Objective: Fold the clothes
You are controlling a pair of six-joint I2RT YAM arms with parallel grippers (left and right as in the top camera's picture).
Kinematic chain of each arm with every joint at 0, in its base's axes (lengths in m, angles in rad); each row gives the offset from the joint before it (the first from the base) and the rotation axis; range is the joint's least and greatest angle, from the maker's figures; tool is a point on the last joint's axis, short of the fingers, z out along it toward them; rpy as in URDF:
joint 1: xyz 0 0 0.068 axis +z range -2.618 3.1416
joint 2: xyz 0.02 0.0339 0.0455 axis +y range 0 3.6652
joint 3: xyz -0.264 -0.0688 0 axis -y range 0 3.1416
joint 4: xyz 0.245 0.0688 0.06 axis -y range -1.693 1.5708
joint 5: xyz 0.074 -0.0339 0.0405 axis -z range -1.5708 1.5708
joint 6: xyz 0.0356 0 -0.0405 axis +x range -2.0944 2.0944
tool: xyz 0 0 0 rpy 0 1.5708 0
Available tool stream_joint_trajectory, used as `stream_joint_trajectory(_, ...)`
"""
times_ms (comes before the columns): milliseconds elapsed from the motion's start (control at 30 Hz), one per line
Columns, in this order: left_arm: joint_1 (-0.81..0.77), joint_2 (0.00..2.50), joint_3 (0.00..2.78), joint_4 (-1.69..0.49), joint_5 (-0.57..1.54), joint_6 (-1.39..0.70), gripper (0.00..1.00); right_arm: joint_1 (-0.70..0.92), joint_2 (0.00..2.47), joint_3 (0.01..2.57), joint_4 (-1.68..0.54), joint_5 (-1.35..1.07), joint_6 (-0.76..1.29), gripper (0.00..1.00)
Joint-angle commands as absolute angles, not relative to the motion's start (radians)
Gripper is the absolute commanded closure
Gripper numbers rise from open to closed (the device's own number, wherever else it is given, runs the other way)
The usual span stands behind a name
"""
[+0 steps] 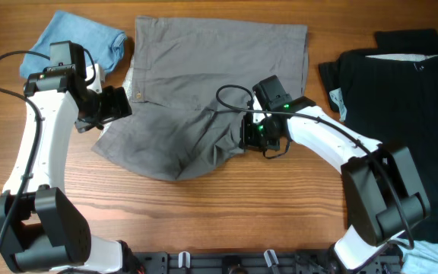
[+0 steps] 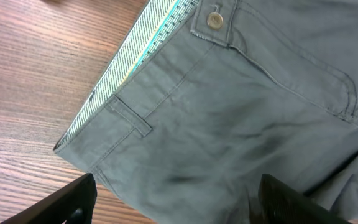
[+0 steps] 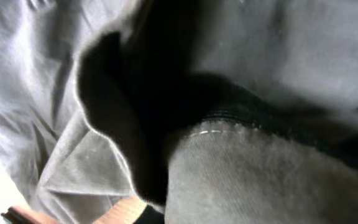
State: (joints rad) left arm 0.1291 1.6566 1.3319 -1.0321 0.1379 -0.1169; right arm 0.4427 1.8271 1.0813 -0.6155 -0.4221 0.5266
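Grey cotton shorts, centre frame, early in the fold. Left gripper spread apart over waistband; right gripper buried in bunched leg, closure cannot be told. Next move likely calls for securing both edges before lifting.

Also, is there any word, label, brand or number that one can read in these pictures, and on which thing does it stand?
No text can be read in any view.
On the button of the grey shorts: any marking is too small to read.
On the striped lining of the waistband: stripes only, no letters.
On the black garment: no readable label shows.
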Motion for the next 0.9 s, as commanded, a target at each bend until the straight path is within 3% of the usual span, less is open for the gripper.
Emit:
stream_joint_trajectory(0, 0.129, 1.633, 1.326, -1.042, 0.129, -0.112, 0.17, 0.433, 1.798, 1.083, -0.71, -0.442, 0.493, 0.96)
stream_joint_trajectory(400, 0.129, 1.633, 1.326, -1.126, 0.129, -0.113, 0.12, 0.215, 1.367, 1.124, -1.202, -0.231, 0.445, 0.96)
stream_joint_trajectory(867, 0.153, 1.633, 1.131, -1.132, 0.187, -0.278, 0.18, 0.208, 1.339, 1.118, -1.277, -0.228, 0.445, 0.96)
